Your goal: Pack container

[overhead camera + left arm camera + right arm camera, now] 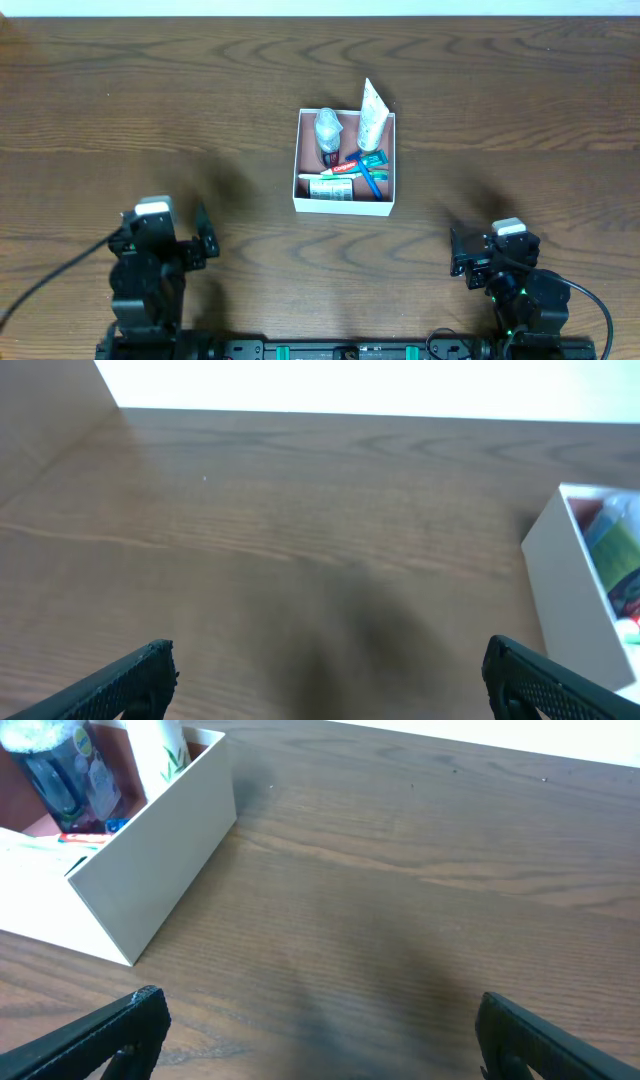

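Note:
The container [343,206] is a square white-walled box with a pink-brown inside, standing at the table's middle. In it lie a clear bottle [328,130], a white tube [372,115] leaning on the far right corner, a toothpaste tube [338,170], a blue toothbrush [371,180] and a white packet [330,189]. The container also shows at the right edge of the left wrist view [560,590] and at the upper left of the right wrist view [150,870]. My left gripper [330,675] is open and empty near the front left. My right gripper [320,1035] is open and empty near the front right.
The wooden table [150,110] stretches all round the container. Its far edge meets a white background [350,385]. Both arms' bases sit at the front edge.

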{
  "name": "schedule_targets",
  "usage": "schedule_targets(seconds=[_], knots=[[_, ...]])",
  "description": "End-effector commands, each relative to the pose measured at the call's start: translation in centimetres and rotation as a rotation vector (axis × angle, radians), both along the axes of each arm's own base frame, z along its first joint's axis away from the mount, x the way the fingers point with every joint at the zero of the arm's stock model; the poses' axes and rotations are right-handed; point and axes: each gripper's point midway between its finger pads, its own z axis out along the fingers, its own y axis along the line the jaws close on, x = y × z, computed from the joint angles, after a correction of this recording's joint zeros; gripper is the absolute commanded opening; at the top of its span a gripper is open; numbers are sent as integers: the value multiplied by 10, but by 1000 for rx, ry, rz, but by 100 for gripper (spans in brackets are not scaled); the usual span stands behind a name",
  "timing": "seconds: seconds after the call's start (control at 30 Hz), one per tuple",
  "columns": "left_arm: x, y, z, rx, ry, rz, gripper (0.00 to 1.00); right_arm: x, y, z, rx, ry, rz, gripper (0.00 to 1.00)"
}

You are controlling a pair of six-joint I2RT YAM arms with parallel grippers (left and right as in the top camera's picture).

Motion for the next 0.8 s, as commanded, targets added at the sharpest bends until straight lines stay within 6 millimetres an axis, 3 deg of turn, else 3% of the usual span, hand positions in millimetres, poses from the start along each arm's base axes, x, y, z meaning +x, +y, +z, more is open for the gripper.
schedule_targets(seconds=[0.0,0.57,0.77], knots=[[-4,-2,-18,10,-4,-16,98,0,0,0,6,-5,-1,99],[-9,-2,-92,-12,34,-7,98,0,0,0,5,-5,-1,99],[-8,-1,-90,-9,25,-5,98,0,0,0,6,-5,-1,99]])
